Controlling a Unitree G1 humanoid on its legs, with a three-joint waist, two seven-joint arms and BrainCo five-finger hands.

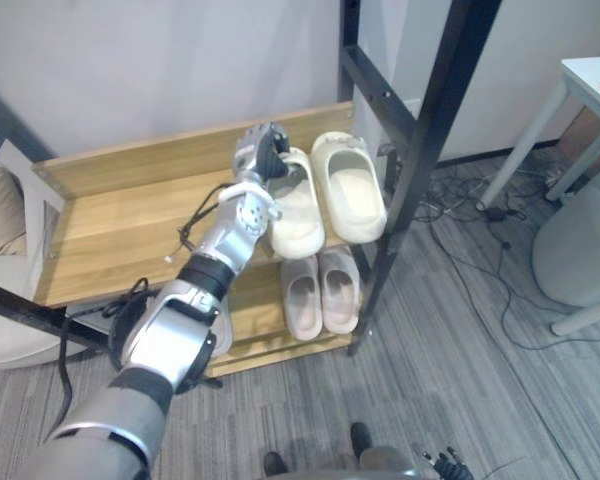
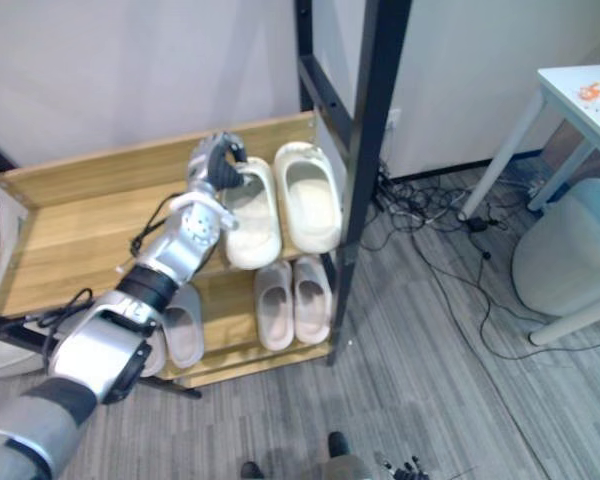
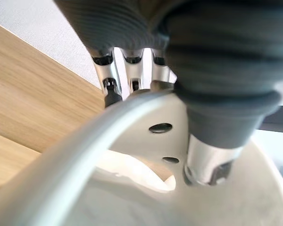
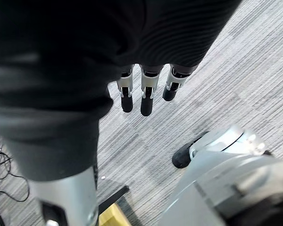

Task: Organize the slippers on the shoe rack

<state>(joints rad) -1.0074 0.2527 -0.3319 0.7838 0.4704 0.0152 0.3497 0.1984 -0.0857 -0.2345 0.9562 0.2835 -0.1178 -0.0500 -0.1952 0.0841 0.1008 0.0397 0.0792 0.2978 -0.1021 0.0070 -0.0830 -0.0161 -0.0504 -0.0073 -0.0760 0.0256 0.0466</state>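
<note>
The left robot hand is covering the far end of the cream slipper on the shoe rack's upper shelf. The forearm is hiding part of a grey slipper on the lower shelf. A black post is crossing the rack's right end. The picture's edge is cutting off the white tabletop.

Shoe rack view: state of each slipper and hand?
Left hand: shut on far end of left cream foam slipper.
Left cream foam slipper: gripped, on wooden upper shelf.
Right cream foam slipper: flat on upper shelf, untouched.
Pinkish-beige slipper pair: side by side, lower shelf.
Right hand: open, over grey floor.
</note>
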